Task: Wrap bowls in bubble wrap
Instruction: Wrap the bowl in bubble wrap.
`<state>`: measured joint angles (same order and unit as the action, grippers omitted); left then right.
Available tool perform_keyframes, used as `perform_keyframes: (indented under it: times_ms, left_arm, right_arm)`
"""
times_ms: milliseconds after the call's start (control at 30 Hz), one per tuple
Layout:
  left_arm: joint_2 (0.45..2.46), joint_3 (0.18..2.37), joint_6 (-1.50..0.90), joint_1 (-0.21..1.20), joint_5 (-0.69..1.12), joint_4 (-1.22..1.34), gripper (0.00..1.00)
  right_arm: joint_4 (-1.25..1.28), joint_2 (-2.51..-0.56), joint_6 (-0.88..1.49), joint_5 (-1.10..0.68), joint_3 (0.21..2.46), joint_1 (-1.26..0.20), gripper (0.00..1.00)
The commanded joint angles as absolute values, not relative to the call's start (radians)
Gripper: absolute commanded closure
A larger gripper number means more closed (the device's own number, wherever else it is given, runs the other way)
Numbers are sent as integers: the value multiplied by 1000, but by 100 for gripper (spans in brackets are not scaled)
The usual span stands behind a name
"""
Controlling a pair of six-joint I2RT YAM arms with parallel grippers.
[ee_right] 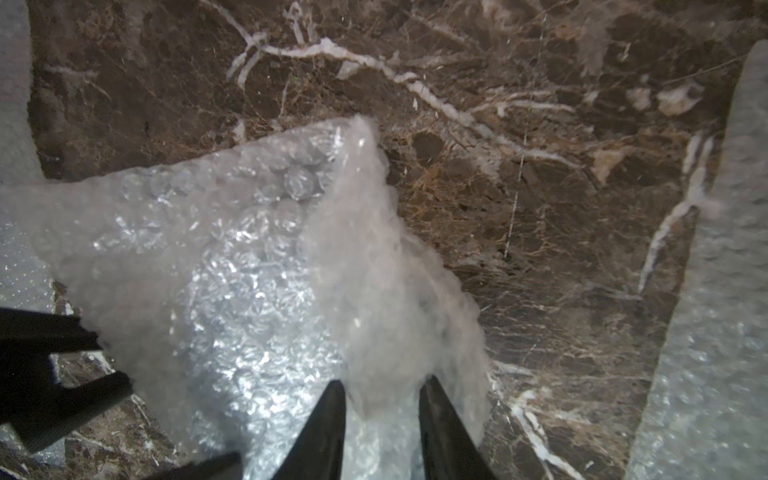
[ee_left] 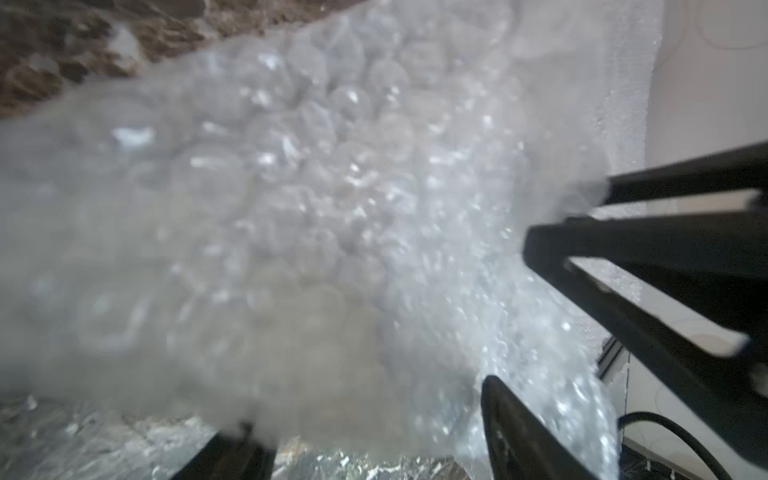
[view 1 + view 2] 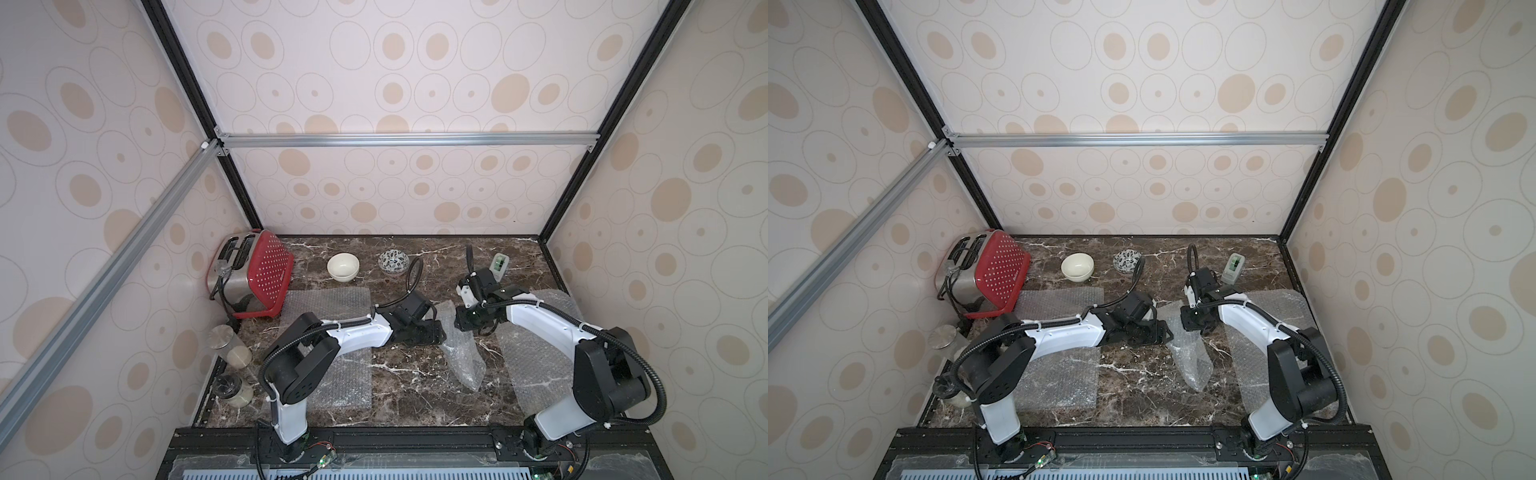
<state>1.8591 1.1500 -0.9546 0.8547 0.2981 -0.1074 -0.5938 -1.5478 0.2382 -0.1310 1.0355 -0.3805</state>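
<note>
A plain cream bowl (image 3: 343, 267) (image 3: 1077, 267) and a dark-patterned bowl (image 3: 393, 262) (image 3: 1128, 261) stand at the back of the marble table, apart from both arms. A crumpled sheet of bubble wrap (image 3: 459, 351) (image 3: 1190, 353) lies mid-table between the arms. My right gripper (image 1: 383, 382) (image 3: 461, 324) is shut on a raised fold of this wrap (image 1: 365, 257). My left gripper (image 2: 370, 405) (image 3: 439, 332) is open, its fingers wide apart against the wrap (image 2: 291, 187), which fills that view. What the bundle contains is hidden.
Flat bubble wrap sheets (image 3: 536, 365) lie under the left arm (image 3: 336, 374) and the right arm. A toaster (image 3: 232, 274) with a red perforated basket (image 3: 268, 276) sits back left. Two glass jars (image 3: 230, 347) stand along the left edge. A small white-green device (image 3: 500, 266) stands back right.
</note>
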Motion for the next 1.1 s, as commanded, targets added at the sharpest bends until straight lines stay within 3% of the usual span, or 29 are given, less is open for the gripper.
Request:
perform_keyframes:
  times_ms: [0, 467, 767, 1067]
  left_arm:
    - [1879, 1220, -1014, 854, 236, -66, 25]
    - [2017, 1202, -1027, 851, 174, -26, 29]
    - [1997, 1203, -982, 848, 153, -63, 31]
    - [1980, 1236, -937, 848, 126, -117, 36]
  right_arm:
    - [-600, -1519, 247, -124, 1014, -380, 67]
    - [-590, -1505, 246, -124, 1012, -377, 67]
    - [-650, -1424, 219, -116, 1001, -287, 67]
    - [-769, -1201, 272, -264, 968, -265, 56]
